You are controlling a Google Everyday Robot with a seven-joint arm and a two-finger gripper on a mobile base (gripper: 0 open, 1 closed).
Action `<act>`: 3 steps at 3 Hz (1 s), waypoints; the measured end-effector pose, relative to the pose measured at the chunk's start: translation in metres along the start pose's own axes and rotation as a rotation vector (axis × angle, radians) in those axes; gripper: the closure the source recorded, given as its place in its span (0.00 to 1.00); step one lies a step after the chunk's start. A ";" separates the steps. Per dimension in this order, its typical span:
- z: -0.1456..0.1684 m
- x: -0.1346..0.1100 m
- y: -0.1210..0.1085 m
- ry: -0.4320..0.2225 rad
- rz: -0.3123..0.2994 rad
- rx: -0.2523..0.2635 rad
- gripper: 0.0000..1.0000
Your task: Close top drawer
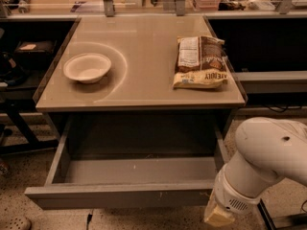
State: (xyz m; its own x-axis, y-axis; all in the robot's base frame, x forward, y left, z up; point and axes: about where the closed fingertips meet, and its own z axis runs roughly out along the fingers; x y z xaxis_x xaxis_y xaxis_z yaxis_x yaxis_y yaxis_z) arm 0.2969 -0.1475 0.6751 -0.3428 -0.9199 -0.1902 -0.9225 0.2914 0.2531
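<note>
Reference: the pincer point(218, 215) is at the lower right edge of the view, below tabletop level. The tan tabletop point(144, 87) lies above and to the left of the pincer. A shallow white bowl point(87, 67) stands upright on it, far up-left of the pincer and near the left edge. A brown-and-cream snack bag point(200, 62) lies flat almost straight above the pincer, at the right edge, well apart from the bowl. The speckled floor point(19, 178) extends left of the pincer. Two metal posts point(107, 0) rise behind the tabletop.
</note>
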 end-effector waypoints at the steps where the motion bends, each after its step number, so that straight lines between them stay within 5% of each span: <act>1: 0.010 -0.012 -0.022 0.004 -0.026 0.008 1.00; 3: 0.011 -0.013 -0.023 0.005 -0.030 0.007 0.60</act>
State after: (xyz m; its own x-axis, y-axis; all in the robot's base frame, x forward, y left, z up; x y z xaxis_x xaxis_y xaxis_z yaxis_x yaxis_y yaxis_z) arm 0.3210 -0.1392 0.6607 -0.3143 -0.9295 -0.1930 -0.9335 0.2657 0.2407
